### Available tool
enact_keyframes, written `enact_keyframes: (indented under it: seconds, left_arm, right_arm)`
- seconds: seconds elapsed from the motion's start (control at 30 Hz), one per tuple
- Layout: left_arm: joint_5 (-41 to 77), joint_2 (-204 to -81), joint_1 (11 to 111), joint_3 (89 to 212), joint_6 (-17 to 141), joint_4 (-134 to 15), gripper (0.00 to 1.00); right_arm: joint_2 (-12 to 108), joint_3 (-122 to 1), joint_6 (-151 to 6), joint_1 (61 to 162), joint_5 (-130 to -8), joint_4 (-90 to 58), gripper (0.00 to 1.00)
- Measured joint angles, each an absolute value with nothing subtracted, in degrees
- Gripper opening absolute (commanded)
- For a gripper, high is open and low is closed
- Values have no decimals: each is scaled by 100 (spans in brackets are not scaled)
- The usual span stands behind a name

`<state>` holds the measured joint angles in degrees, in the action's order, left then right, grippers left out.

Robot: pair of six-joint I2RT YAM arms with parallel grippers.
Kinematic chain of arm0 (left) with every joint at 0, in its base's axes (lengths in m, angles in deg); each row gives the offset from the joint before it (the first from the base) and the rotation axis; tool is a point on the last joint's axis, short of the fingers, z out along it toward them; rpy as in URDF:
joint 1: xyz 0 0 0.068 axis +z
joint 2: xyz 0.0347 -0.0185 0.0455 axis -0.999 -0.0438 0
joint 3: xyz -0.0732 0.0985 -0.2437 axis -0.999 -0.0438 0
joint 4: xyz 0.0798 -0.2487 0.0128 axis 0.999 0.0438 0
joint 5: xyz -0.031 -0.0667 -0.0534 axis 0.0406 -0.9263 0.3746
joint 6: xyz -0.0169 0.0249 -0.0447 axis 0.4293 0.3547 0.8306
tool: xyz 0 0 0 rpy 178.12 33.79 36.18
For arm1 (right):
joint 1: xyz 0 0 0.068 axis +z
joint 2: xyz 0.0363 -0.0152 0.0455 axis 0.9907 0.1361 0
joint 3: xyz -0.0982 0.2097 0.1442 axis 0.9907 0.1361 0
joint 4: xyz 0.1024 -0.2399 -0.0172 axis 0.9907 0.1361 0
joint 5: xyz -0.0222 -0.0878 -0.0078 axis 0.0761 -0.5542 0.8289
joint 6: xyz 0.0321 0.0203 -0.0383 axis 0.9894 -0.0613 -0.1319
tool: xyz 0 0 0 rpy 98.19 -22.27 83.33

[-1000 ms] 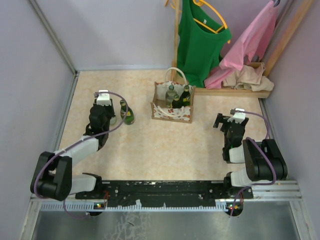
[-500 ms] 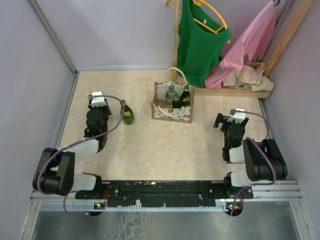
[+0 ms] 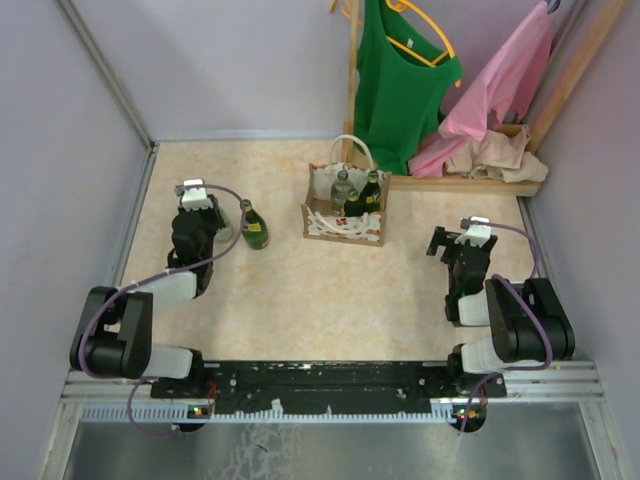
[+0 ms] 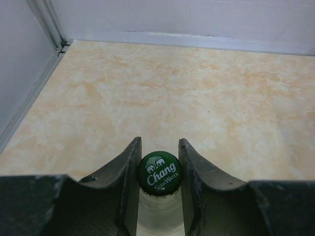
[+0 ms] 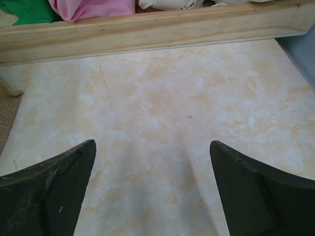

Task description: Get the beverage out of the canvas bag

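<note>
Reaching forward along the left side of the cream marbled tabletop (image 3: 290, 290), the left arm lies low with its elbow bent, and the left end effector (image 4: 158, 169) is pinching a clear glass bottle with a green crimped metal cap (image 4: 159, 173); the cap carries white "Chang" lettering and sits tight between the two dark, curved fingers (image 4: 129, 169). A second bottle of dark green glass (image 3: 254, 228) stands upright on the tabletop just beside this end effector, on its right. The small boxy cream canvas bag (image 3: 345, 225), with white loop handles, brown edging and a red-and-dark print, stands near the middle of the far part of the tabletop, and several bottle necks rise from its open mouth. The right arm is folded back on the right side, well apart from the bag; the right end effector (image 5: 152, 191) is spread wide over bare, smooth surface. Behind it runs a pale wooden rail (image 5: 157, 27) with green and pink cloth
</note>
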<state>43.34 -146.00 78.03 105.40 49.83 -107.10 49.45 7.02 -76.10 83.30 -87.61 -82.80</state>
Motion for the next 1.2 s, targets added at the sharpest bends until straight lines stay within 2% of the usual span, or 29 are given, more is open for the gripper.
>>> enact_keyframes:
  seconds: [0.13,0.2,0.3,0.37,0.5,0.7,0.9,1.03,1.2]
  left_arm:
    - [4080,-14753,7821,10693,5099,-10675,5]
    - [3999,-14816,7825,10770,5127,-10640,10]
    - [3927,-14873,7828,10870,5162,-10544,29]
    - [3901,-14882,7828,10929,5182,-10452,46]
    - [3859,-14877,7828,10988,5228,-10434,64]
    - [3829,-14792,7828,11139,5247,-10463,69]
    - [3772,-14626,7828,11294,5269,-10266,69]
    - [3424,-14473,7828,11839,5343,-9811,69]
    - [2456,-14449,7709,12901,5433,-9099,69]
  right_arm:
    - [4945,702,-7610,8330,-8761,-8280,99]
    - [4945,702,-7610,8330,-8761,-8280,99]
    - [4945,702,-7610,8330,-8761,-8280,99]
    - [4945,702,-7610,8330,-8761,-8280,99]
    - [4945,702,-7610,8330,-8761,-8280,99]
    - [4945,702,-7610,8330,-8761,-8280,99]
    - [4945,702,-7610,8330,-8761,-8280,99]
    - [4945,702,-7610,8330,-8761,-8280,99]
    - [4945,702,-7610,8330,-8761,-8280,99]
